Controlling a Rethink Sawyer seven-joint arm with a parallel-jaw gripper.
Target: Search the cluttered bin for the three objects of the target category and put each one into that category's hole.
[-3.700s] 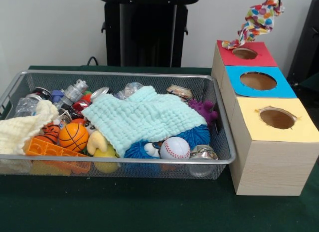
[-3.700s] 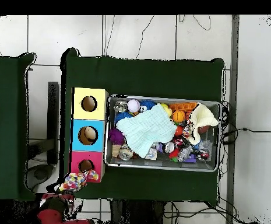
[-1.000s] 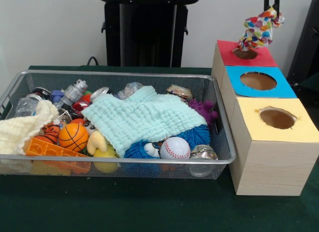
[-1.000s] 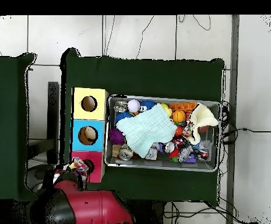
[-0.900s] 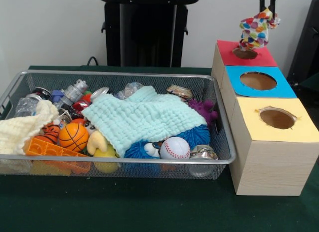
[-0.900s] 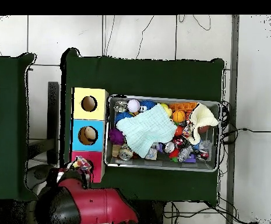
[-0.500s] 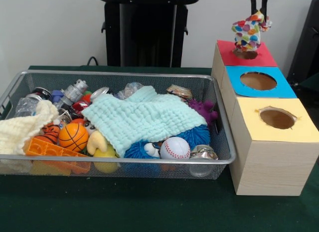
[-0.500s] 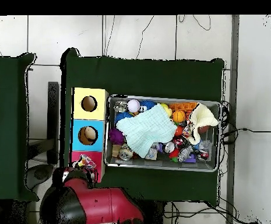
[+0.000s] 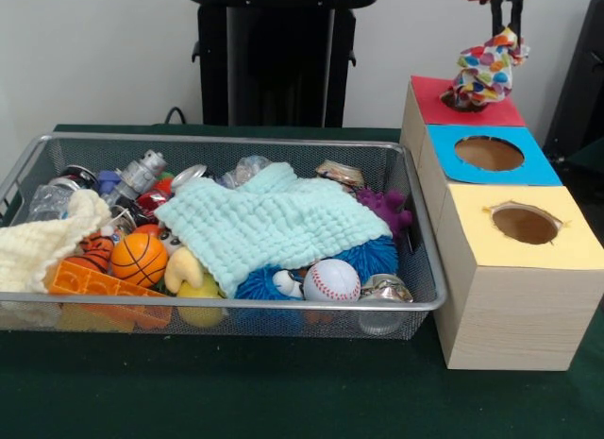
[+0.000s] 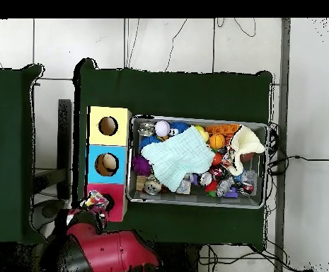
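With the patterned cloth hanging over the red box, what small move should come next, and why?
Probably a short push straight down. The gripper holds the top of the multicolored cloth, whose lower end bunches on the red box over its hole, covering it rather than dropping through. Releasing now might leave the cloth piled on the lid.

Front view low across table, overhead straight down — both show bin [image 9: 226, 233] [image 10: 199, 161]

A table covered in dark green cloth [image 9: 236, 401] carries two things. A wire mesh bin [image 9: 217, 305] full of clutter sits on it, and just beside the bin stands a wooden box [image 9: 510, 316] with red, blue and yellow tops, each with a hole.
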